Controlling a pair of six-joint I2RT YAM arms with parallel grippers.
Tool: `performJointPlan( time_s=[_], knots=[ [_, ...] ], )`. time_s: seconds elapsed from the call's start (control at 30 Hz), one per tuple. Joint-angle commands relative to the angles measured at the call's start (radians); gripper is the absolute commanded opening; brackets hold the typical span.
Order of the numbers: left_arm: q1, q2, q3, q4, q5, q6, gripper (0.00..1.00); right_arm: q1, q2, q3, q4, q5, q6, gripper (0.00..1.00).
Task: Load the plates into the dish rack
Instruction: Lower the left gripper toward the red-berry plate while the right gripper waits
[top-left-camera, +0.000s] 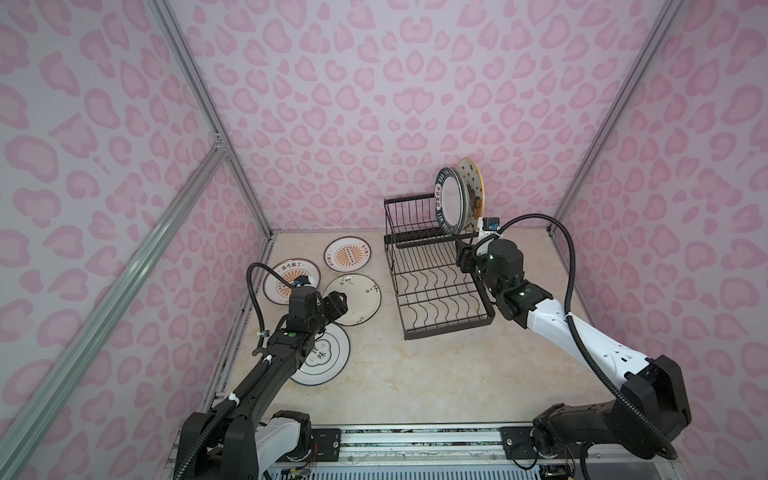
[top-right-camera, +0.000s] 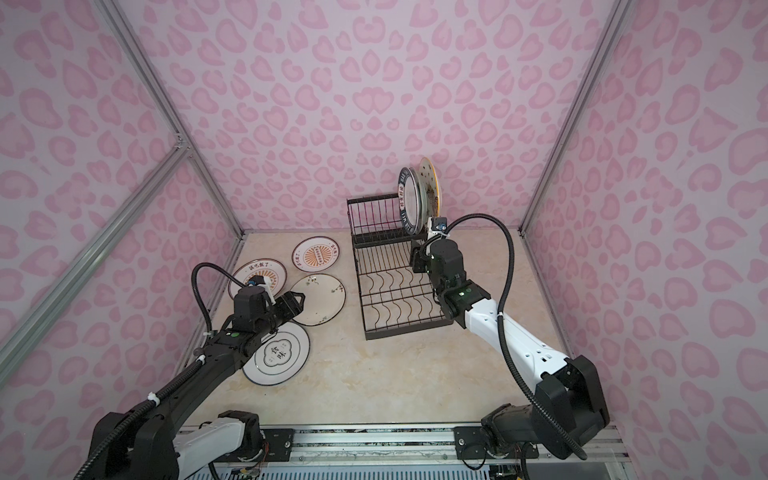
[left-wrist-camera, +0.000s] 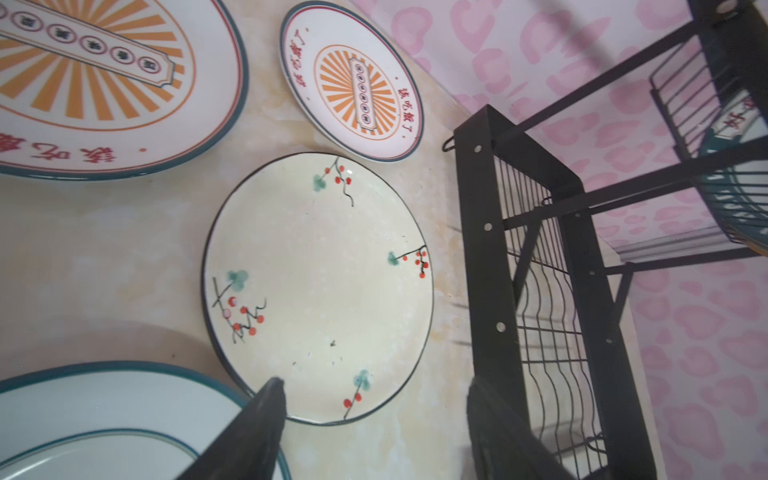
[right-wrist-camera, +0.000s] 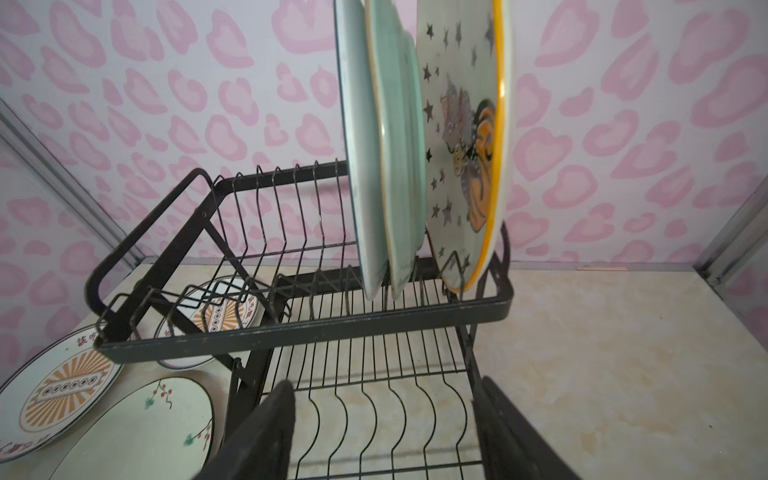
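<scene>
Left gripper (left-wrist-camera: 376, 390) wide, empty, over left edge of cream branch plate (left-wrist-camera: 320, 286), flat on surface (top-left-camera: 415, 374) left of dish rack (top-left-camera: 449, 327). Right gripper (right-wrist-camera: 386, 384) wide, empty, above rack's lower tray (right-wrist-camera: 415, 375). Three plates (right-wrist-camera: 399, 145) upright in upper tier (right-wrist-camera: 307, 332), right end.

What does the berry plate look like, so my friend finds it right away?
Find the black dish rack; four plates lie flat to its left in both top views. The cream plate lies among them, beside the rack. Only it has thin dark branches with red berries; the sunburst plates and green-ringed plate don't.
</scene>
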Motion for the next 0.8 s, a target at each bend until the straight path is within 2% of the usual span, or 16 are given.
performJointPlan(
  time_s=[0.0, 0.13, 0.37, 0.57, 0.77],
  knots=[
    [0.059, 0.023, -0.021, -0.008, 0.012, 0.002, 0.71, 0.001, 0.006, -0.015, 0.021, -0.063, 0.023, 0.67],
    [0.111, 0.066, -0.019, 0.002, 0.045, 0.021, 0.71, 0.001, -0.003, -0.034, 0.03, -0.055, 0.027, 0.67],
    [0.176, 0.197, 0.065, -0.021, 0.097, 0.092, 0.67, 0.001, 0.004, -0.036, 0.012, -0.087, 0.028, 0.67],
    [0.251, 0.323, 0.163, -0.065, 0.19, 0.163, 0.66, 0.001, -0.012, -0.046, -0.006, -0.086, 0.021, 0.67],
    [0.261, 0.433, 0.24, -0.099, 0.245, 0.212, 0.63, -0.002, -0.026, -0.054, -0.019, -0.09, 0.008, 0.67]
  ],
)
